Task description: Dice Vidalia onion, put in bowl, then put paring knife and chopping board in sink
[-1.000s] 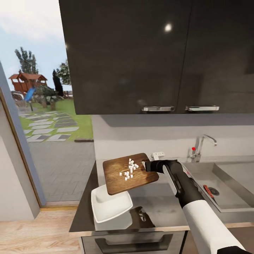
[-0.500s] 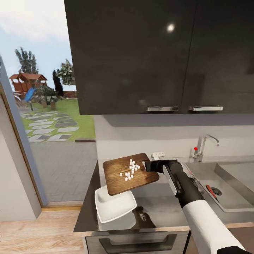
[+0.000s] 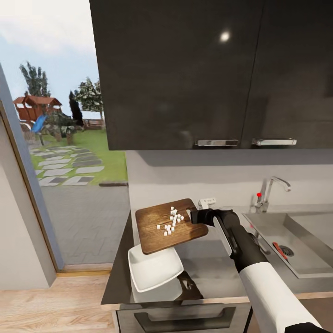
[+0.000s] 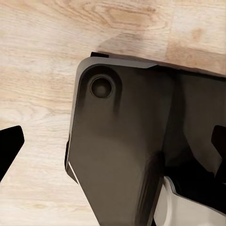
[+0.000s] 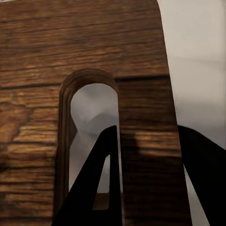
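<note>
Right end effector (image 3: 191, 216) clamped on chopping board (image 3: 169, 226) edge: dark brown wood, grainy, rounded corners, held above white squarish bowl (image 3: 155, 268) on smooth grey surface (image 3: 217, 273). Tiny white diced onion (image 3: 172, 220) cubes on board. Left end effector (image 4: 113, 141): can't tell how open.

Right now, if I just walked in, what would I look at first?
Probably the brown chopping board held up in the air by the right gripper, with little white diced onion cubes sitting on top. Its low end hangs over the white bowl on the grey countertop. The steel sink is off to the right.
</note>
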